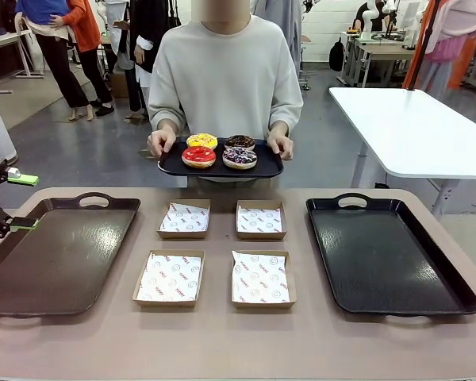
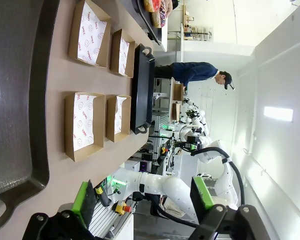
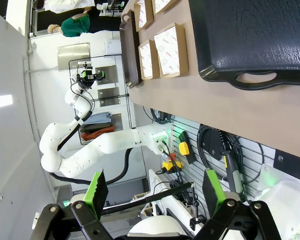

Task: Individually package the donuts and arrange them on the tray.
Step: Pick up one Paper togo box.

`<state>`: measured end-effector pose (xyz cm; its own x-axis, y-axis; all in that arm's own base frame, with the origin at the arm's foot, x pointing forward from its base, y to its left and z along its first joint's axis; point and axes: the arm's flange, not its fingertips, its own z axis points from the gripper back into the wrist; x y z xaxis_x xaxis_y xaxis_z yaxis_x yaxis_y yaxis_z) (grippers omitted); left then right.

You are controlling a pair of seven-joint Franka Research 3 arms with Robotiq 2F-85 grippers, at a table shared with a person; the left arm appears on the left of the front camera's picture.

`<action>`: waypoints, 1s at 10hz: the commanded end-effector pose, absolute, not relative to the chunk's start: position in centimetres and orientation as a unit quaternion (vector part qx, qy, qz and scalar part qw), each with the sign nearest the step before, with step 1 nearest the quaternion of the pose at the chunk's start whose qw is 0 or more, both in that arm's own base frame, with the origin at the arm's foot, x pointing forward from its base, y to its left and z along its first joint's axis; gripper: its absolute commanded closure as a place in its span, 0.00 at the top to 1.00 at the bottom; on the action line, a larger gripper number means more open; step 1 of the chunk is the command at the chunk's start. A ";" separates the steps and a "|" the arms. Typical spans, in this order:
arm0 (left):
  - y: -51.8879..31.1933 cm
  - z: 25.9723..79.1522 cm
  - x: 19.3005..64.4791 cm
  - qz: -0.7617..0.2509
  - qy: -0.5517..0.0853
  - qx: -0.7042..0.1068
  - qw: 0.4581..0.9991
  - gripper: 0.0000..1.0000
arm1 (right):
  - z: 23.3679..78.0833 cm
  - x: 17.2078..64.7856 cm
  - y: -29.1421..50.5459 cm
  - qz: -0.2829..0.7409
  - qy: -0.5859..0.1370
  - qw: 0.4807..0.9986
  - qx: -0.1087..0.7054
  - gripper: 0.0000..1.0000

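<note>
Tan table (image 1: 222,341) is shared with a person standing at its far side. At its left edge the left gripper (image 1: 22,202) is held level beside a big brown tray (image 1: 63,254), and most of its arm is cut off. Its jaws are spread wide and nothing is held between the green pads (image 1: 24,179). From its wrist, the right gripper (image 3: 155,192) is seen off the table's edge near a big black tray (image 3: 260,35), jaws wide apart and empty too. Four small brown paper boxes (image 1: 184,219) with white liners are laid between the two big trays. Four iced ring donuts (image 1: 198,156), yellow, red, brown and purple, are carried on a small black tray (image 1: 170,165) in the person's hands (image 1: 160,143), off the table. Their sprinkles are hard to make out.
</note>
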<state>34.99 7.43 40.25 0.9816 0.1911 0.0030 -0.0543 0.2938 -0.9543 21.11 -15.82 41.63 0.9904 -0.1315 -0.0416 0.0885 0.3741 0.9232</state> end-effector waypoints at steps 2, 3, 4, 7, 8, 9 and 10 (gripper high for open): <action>7.5 40.4 35.1 0.080 -0.063 -0.595 0.797 1.00 | 41.5 21.1 -15.8 -0.065 -0.018 0.829 0.556 1.00; 7.5 40.4 35.1 0.080 -0.063 -0.595 0.797 1.00 | 41.5 21.1 -15.8 -0.065 -0.018 0.829 0.556 1.00; 7.5 40.4 35.1 0.080 -0.063 -0.595 0.797 1.00 | 41.5 21.1 -15.8 -0.065 -0.018 0.829 0.556 1.00; 6.0 42.5 35.3 0.058 -0.052 -0.561 0.824 1.00 | 41.5 21.1 -15.8 -0.065 -0.018 0.829 0.556 1.00; 3.5 45.4 35.9 0.024 -0.056 -0.504 0.862 1.00 | 41.5 21.1 -15.8 -0.065 -0.018 0.829 0.556 1.00; 0.8 47.6 36.2 -0.006 -0.051 -0.451 0.891 1.00 | 41.5 21.1 -15.8 -0.065 -0.018 0.829 0.556 1.00; -2.1 49.3 36.3 -0.035 -0.047 -0.391 0.918 1.00 | 41.5 21.1 -15.8 -0.065 -0.018 0.829 0.556 1.00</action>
